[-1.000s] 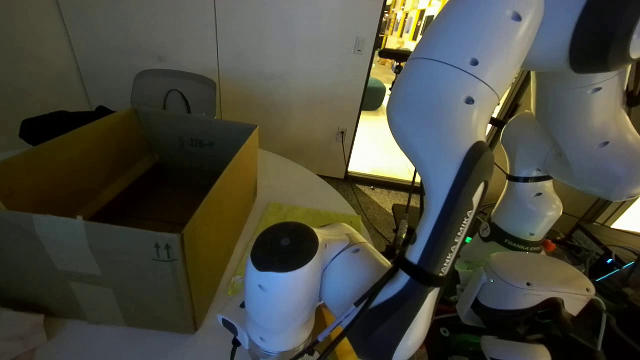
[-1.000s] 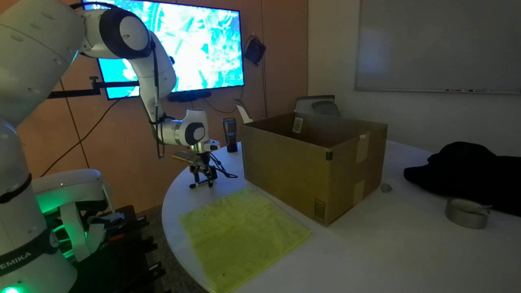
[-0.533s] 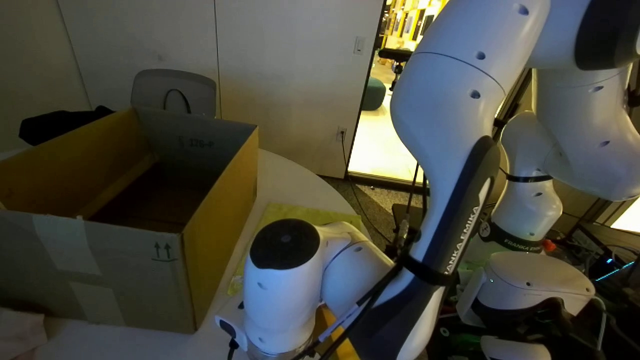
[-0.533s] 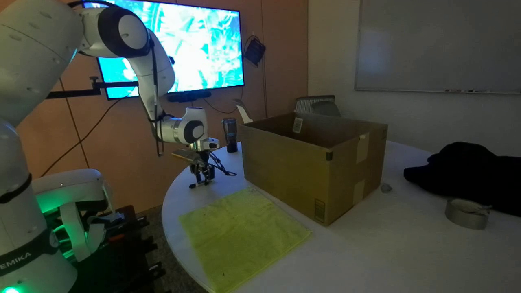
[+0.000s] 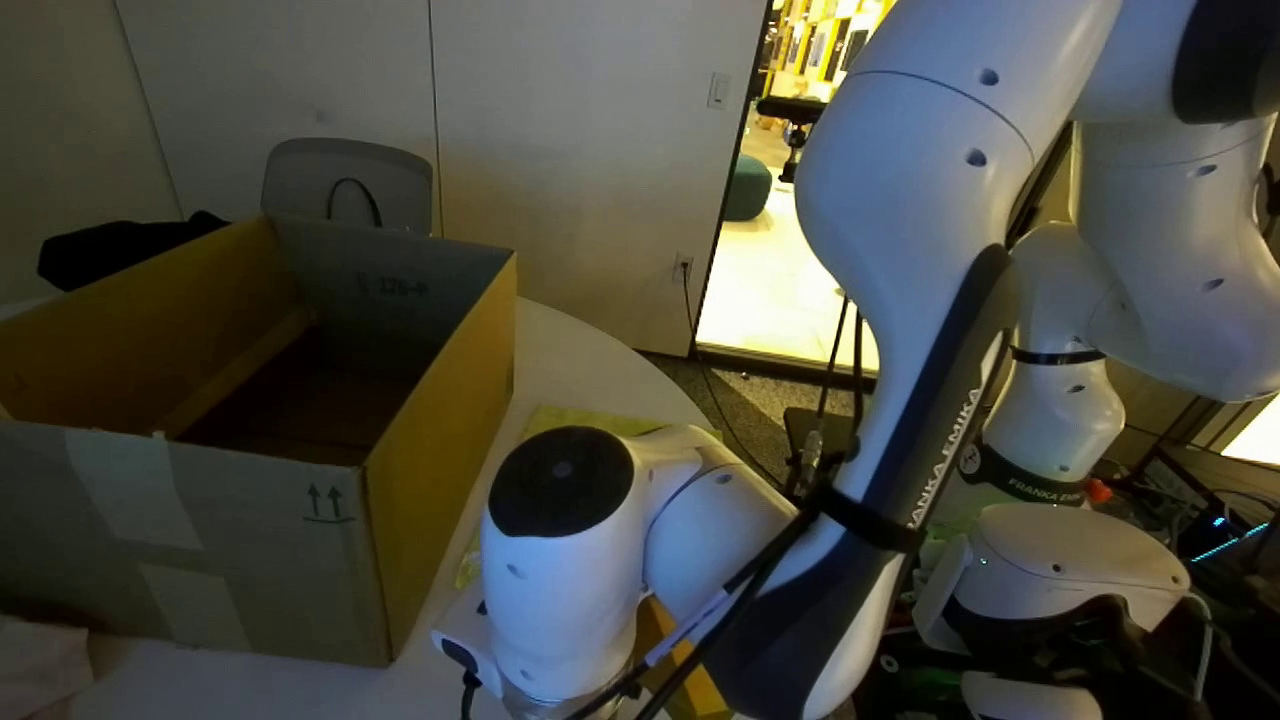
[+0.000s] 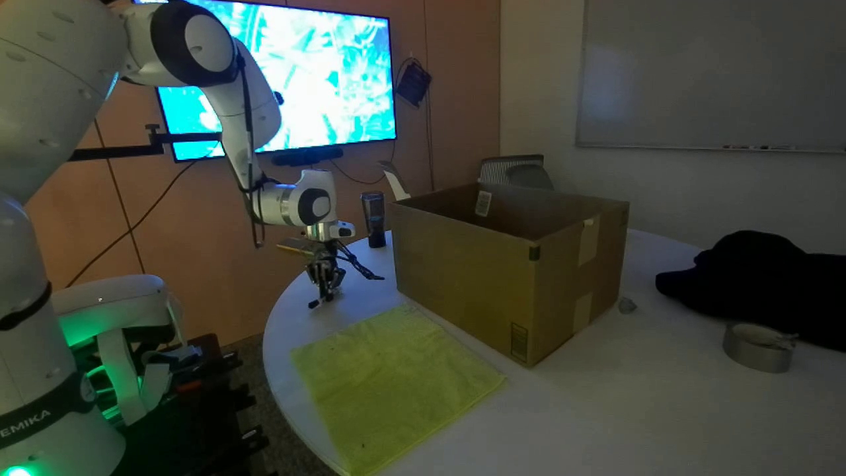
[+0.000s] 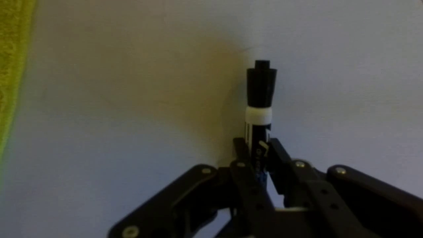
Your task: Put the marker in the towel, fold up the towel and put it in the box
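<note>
The marker (image 7: 259, 116) is being pinched in the just-narrowed gripper (image 7: 257, 146), so transfer to the towel (image 6: 396, 389) near it is seemingly being prepared.

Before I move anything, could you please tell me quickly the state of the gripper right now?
Gripper: closed, holding the marker by its barrel; whether it is lifted cannot be told.
</note>
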Robot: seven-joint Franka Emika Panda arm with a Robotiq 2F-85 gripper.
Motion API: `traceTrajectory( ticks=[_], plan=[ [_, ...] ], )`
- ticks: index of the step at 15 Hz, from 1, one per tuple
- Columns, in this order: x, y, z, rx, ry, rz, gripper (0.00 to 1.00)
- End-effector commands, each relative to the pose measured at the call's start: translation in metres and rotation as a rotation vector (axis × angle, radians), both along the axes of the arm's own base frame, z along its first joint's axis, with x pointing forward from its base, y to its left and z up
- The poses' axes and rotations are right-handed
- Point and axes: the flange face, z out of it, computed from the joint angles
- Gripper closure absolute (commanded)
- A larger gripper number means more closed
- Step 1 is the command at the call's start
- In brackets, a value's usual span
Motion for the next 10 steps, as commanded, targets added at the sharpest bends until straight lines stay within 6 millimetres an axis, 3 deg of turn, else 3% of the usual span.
traceTrajectory(
  ticks=[1,4,10],
  plan=[
    [-0.002,-0.009,0.022,-0.049,-0.019,0.044,0.84],
    [0.008,-0.032,0.035,-0.066,-0.055,0.027,0.85],
    [0.027,-0.118,0.042,-0.122,-0.078,-0.104,0.85]
  ],
)
